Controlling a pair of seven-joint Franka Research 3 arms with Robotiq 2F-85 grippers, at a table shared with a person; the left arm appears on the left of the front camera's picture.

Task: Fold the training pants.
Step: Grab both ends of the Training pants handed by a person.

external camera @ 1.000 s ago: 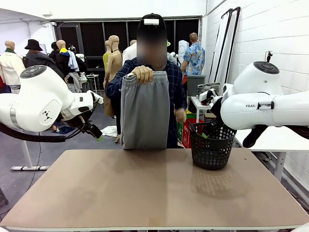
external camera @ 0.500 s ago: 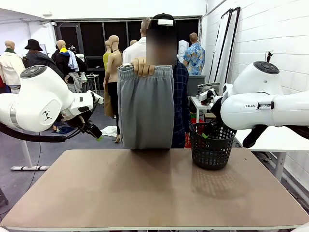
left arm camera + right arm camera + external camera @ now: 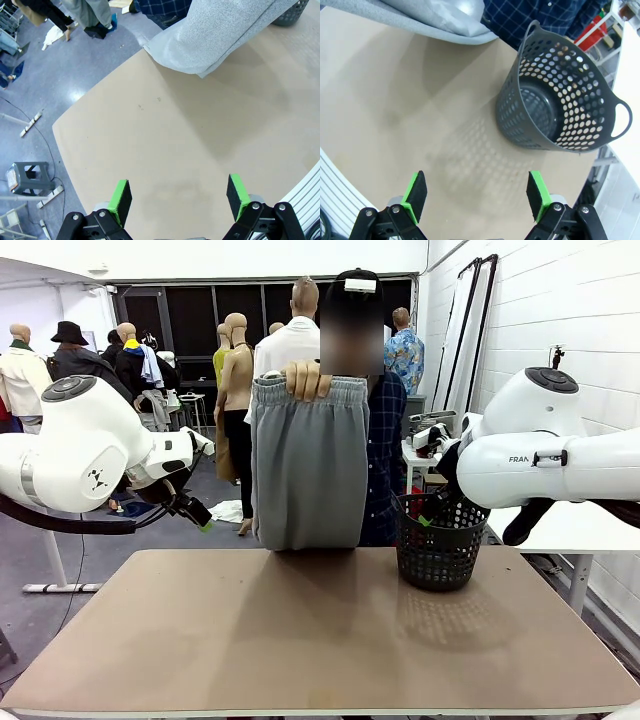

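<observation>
Both spread wide, pants point(image 3: 305, 465) held up at the far edge

My left end effector point(image 3: 177, 192) hovers above the bare desk point(image 3: 165, 140), its green pads point(image 3: 120, 200) spread wide with nothing between them. My right end effector point(image 3: 476, 192) is likewise spread and holds nothing. It hangs over the desk near the black basket point(image 3: 555, 115), which stands upright at the desk's far right. Across from me a person grips the grey pants by the gathered waistband with one hand point(image 3: 307, 380) and lets them hang straight down as one flat panel. Their lower end reaches the desk's far edge, left of the basket and apart from it; I cannot tell whether it touches the top. Both of my arms are well apart from the pants.
</observation>
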